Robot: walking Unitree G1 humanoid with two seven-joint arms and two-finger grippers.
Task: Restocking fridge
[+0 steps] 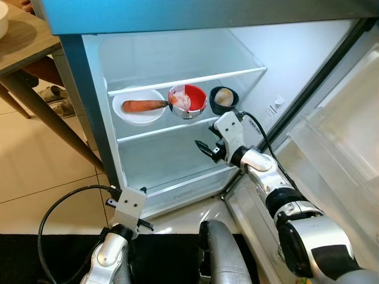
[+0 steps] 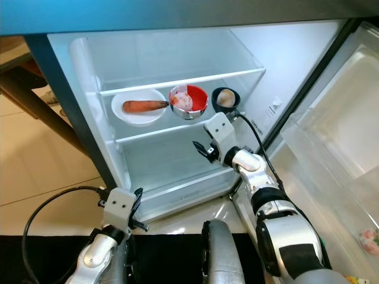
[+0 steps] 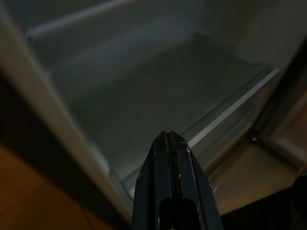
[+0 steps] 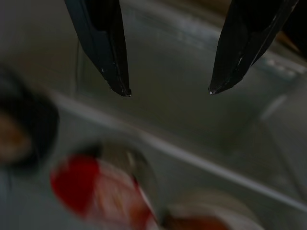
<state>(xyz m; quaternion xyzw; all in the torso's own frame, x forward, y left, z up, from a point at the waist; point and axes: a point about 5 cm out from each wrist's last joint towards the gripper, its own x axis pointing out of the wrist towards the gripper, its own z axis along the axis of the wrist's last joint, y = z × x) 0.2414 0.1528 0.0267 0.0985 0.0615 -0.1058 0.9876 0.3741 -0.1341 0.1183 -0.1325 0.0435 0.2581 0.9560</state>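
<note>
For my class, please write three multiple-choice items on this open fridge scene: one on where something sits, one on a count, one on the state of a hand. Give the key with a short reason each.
1. Where does the carrot lie?
A. On the white plate on the middle shelf
B. On the fridge floor
C. In the door bin

2. How many dishes stand on the middle shelf?
A. One
B. Three
C. Five

3. How is the right hand set?
A. Shut on the carrot
B. Open and holding nothing
C. Shut on a bowl

Key:
1 A, the carrot rests across the white plate at the shelf's left.
2 B, the plate, the red bowl and the dark bowl stand in a row.
3 B, the right wrist view shows its two fingers apart with nothing between them, in front of the shelf.
</note>
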